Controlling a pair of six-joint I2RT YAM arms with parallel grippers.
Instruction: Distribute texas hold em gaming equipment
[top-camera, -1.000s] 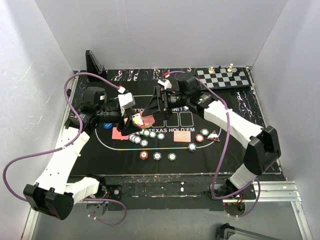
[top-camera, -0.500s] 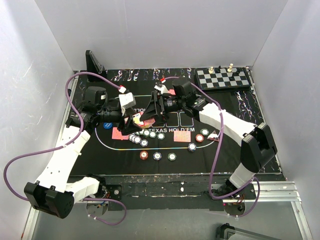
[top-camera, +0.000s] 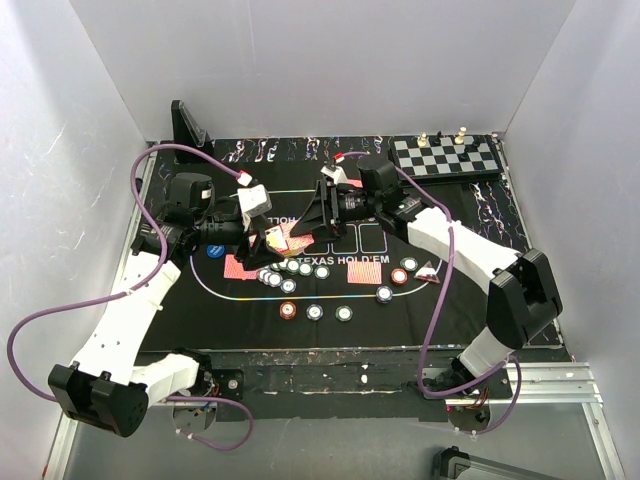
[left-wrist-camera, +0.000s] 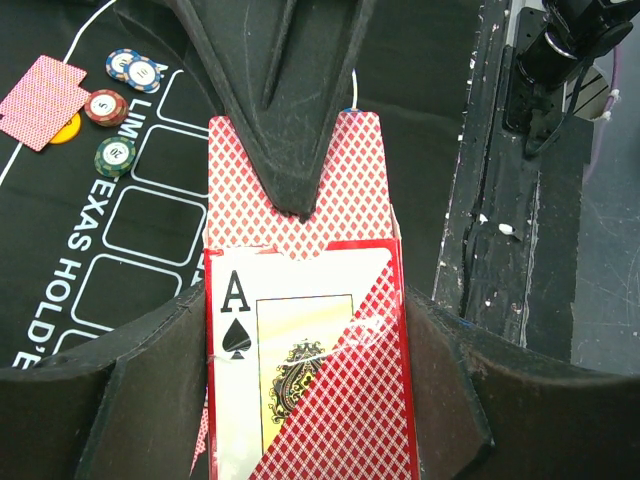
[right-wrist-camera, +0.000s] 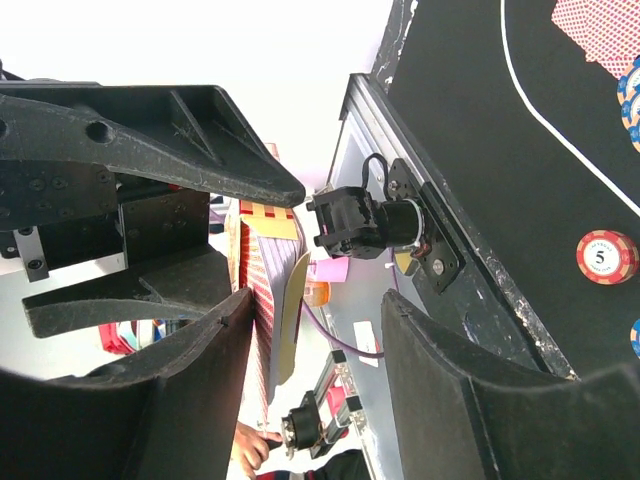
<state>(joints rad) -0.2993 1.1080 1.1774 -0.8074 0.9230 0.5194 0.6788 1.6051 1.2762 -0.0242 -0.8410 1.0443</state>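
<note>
Left tool: your left tool (top-camera: 262, 240) is clenched on the pack of cards (left-wrist-camera: 305, 400), one finger against each long side.
Pack: it is held in the air above the mat (top-camera: 460, 300), left of the surface's middle and nearer the far edge than the near one. An ace of spades faces the left wrist camera.
Loose card: one red-backed card (left-wrist-camera: 250, 180) sticks out of the pack's far end, lined up with it.
Right tool: your right tool (right-wrist-camera: 318, 300) stands parted at that free end. In the right wrist view the cards sit edge-on between its fingers, close against one and apart from the other, so it is not pinching anything yet.
Key relation: the card's long axis runs straight from the left tool toward the right tool. The free short end points at the right tool, and one right finger lies along the card's back.
Nearer arm: the right arm, and it is the only one with room to take the card.
Next move, as I judge it: close on the free end, then draw the card out along its long axis, away from the pack and toward the right edge.
Risk: a deep or slanted pinch could drag a second card out or twist the pack.
On the mat: chips (top-camera: 305, 268) and dealt cards (top-camera: 240, 268) lie below, toward the near edge.
</note>
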